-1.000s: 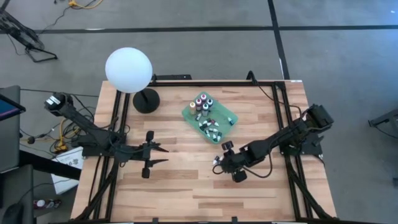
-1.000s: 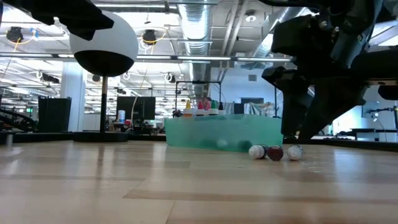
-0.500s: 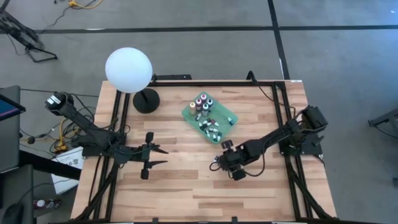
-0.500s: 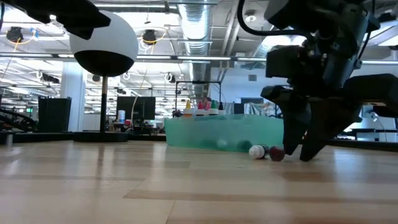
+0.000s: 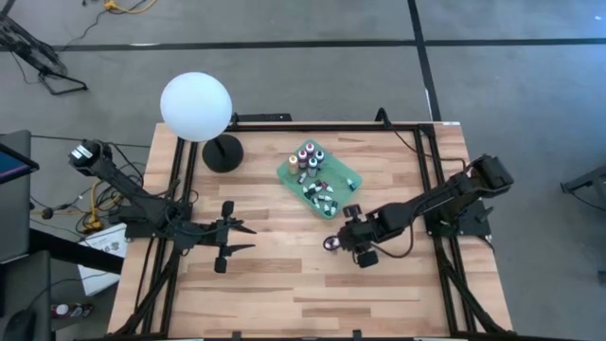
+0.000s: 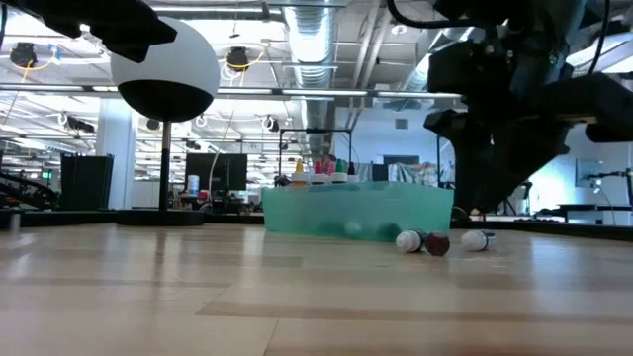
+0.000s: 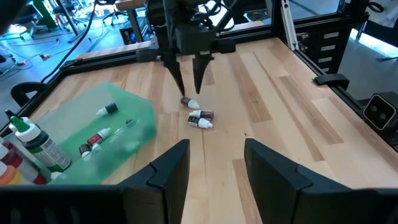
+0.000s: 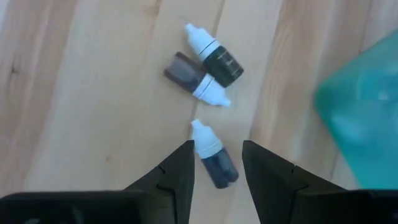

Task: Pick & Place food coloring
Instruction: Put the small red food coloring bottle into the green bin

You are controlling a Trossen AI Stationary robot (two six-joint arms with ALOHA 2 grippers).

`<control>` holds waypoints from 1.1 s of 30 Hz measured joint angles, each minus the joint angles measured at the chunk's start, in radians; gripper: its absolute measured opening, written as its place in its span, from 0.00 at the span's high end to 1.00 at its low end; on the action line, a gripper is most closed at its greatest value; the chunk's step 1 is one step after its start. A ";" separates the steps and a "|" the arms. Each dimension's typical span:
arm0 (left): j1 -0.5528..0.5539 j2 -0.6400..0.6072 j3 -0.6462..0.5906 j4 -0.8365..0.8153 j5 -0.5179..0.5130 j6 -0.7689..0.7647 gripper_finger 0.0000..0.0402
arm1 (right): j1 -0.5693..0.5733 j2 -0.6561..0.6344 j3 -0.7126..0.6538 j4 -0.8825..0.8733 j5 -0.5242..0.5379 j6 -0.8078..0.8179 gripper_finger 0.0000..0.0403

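Observation:
Three small dark food coloring bottles with white caps lie on their sides on the wood in front of the green tray. Two of them touch; the third lies alone. My right gripper is open and hangs just above that third bottle, one finger on either side, touching nothing. More bottles stand upright or lie in the tray. My left gripper waits open at the table's left, pointing right.
A white globe lamp on a black round base stands at the far left corner. Black frame rails run along the table's sides. Bare wood lies between the two grippers and toward the near edge.
My right gripper went down to the table around the third bottle, then rose again and now hangs above it. That bottle has turned a little on the wood and lies slightly to one side of where it was. The other two bottles stayed put.

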 joint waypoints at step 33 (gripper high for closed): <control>0.000 0.000 0.000 -0.008 0.010 -0.012 0.63 | -0.063 0.059 0.000 -0.064 -0.096 0.129 0.65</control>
